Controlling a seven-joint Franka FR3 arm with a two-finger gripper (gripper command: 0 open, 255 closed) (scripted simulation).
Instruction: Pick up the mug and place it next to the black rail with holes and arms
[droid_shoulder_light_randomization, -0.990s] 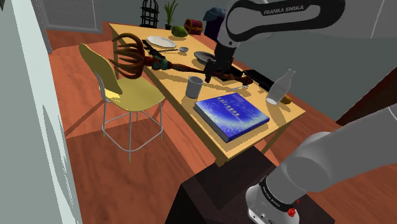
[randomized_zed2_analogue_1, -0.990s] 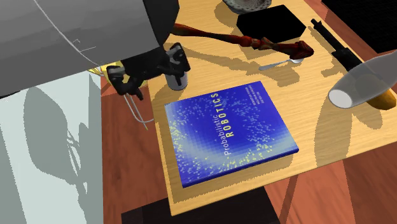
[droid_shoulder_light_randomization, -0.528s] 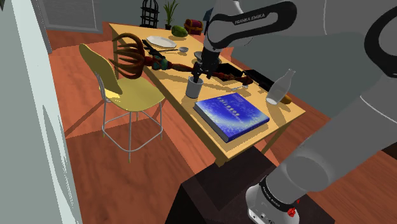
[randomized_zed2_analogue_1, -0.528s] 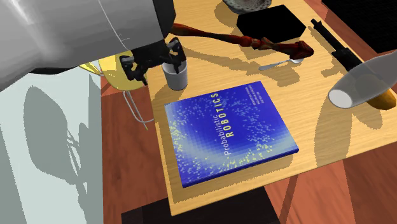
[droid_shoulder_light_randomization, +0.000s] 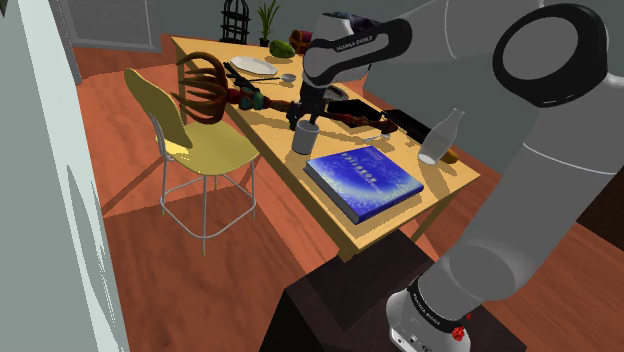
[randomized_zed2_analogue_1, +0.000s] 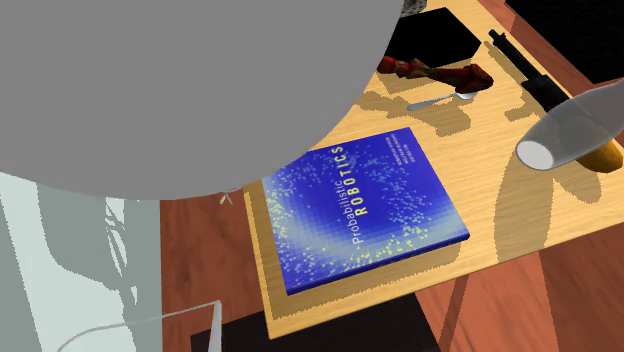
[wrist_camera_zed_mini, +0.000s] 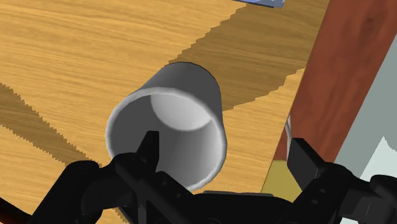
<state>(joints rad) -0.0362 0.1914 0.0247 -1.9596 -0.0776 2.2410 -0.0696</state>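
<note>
A plain grey mug (droid_shoulder_light_randomization: 305, 138) stands upright on the wooden table (droid_shoulder_light_randomization: 340, 215), close to the edge that faces the chair. My black gripper (droid_shoulder_light_randomization: 303, 118) hangs right above it, open. In the wrist view one finger (wrist_camera_zed_mini: 148, 147) shows over the mug's (wrist_camera_zed_mini: 167, 130) mouth and the other sits outside its wall, over the table edge; neither touches it. The gripper (wrist_camera_zed_mini: 224, 154) holds nothing. A long black rail (droid_shoulder_light_randomization: 403, 120) lies further along the table past the mug, and in the second exterior view the rail (randomized_zed2_analogue_1: 520, 62) is at the top right.
A blue book (droid_shoulder_light_randomization: 363, 182) lies beside the mug; the book (randomized_zed2_analogue_1: 360, 210) reads "Probabilistic Robotics". A clear bottle (droid_shoulder_light_randomization: 440, 136), a brown stick (randomized_zed2_analogue_1: 440, 72), a spoon (randomized_zed2_analogue_1: 440, 100) and plates crowd the table. A yellow chair (droid_shoulder_light_randomization: 195, 140) stands by the table's edge. My grey arm (randomized_zed2_analogue_1: 200, 90) blocks the second exterior view's upper left.
The arm swung toward the shoulder view's left and came down over the mug. In the second exterior view it now covers the mug. The fingers stayed open.
</note>
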